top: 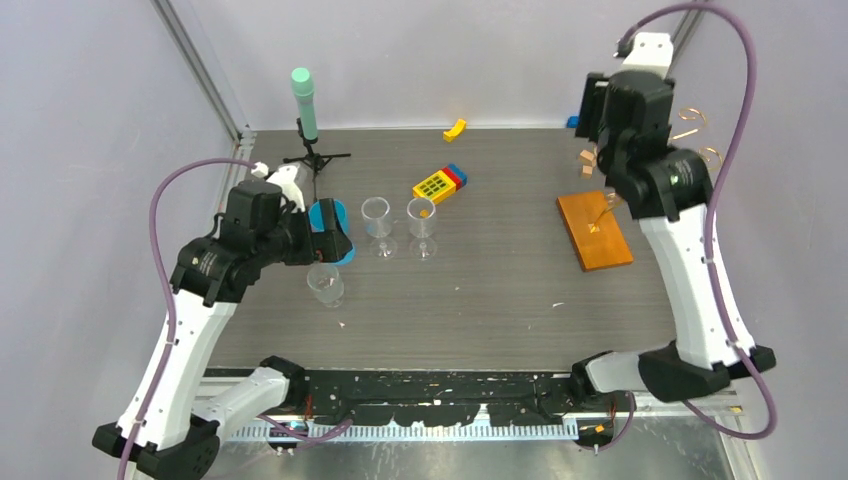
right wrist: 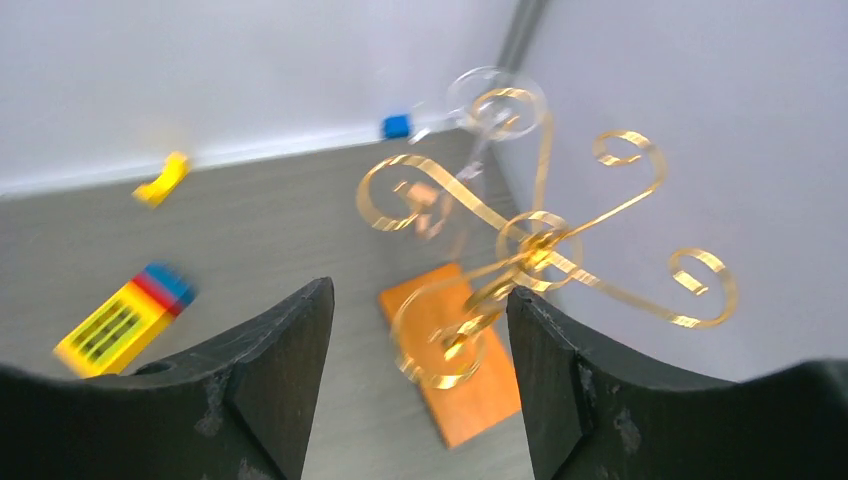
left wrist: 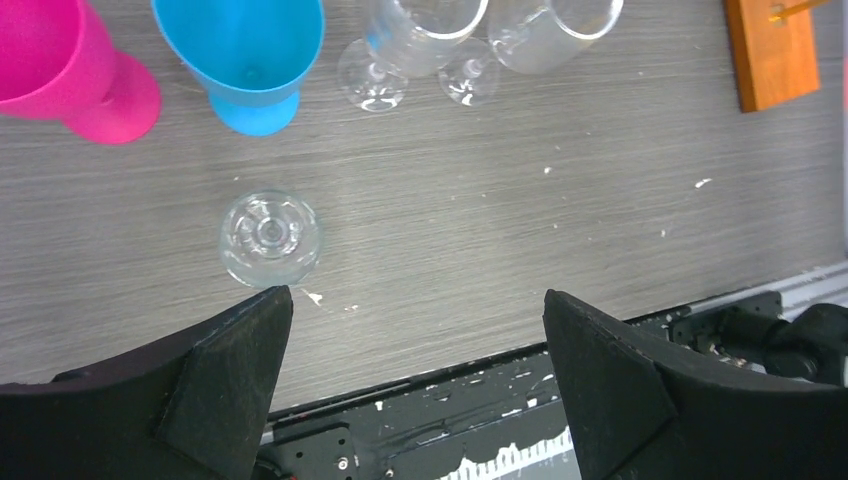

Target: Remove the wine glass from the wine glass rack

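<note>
On table [top: 500,300]: 3 clear wine glasses [top: 376,214] [top: 422,214] [top: 326,284], 1 blue goblet [left wrist: 245,60], 1 pink goblet [left wrist: 60,60], 1 gold wine glass rack [right wrist: 540,245] carrying 1 more clear glass [right wrist: 490,100], 1 yellow toy keypad [top: 435,187], 1 green microphone [top: 304,100] on 1 tripod [top: 315,160].

Likely a robot lab: enclosed test table [top: 500,300], bare walls [top: 420,50]
</note>
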You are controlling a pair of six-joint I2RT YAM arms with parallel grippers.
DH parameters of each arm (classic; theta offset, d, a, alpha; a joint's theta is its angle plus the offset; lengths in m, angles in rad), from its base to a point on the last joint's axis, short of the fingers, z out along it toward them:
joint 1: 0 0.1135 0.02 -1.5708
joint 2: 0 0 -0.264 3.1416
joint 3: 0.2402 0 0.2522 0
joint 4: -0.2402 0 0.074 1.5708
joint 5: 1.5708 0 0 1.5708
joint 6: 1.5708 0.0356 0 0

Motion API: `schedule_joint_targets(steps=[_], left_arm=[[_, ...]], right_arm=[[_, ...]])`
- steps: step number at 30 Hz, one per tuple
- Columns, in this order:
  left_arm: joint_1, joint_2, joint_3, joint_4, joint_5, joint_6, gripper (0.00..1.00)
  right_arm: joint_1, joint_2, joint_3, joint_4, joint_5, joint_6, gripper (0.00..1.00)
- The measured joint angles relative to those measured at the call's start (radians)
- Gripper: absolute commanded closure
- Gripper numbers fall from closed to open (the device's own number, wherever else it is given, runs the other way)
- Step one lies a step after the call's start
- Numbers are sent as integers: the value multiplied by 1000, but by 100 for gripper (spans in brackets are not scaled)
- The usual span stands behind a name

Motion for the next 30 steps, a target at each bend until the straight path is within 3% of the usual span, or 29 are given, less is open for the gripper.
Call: schedule_joint_targets(steps=[3, 5, 16, 24, 30], left_arm=[[0, -8, -6, 11, 45, 0, 0], [0, -8, -15, 19, 74, 2, 0], [0, -8, -61, 51, 166, 15, 0], [0, 2, -61, 72, 188, 23, 0], [0, 27, -75, 92, 187, 23, 0]], right_arm=[[-134, 89, 81, 37, -20, -58, 45], [-193, 134, 98, 55, -32, -101, 49], [-315, 364, 172, 94, -138, -320, 48], [-315, 488, 223, 147, -101, -480, 48], [-317, 546, 223, 226, -31, -626, 54]])
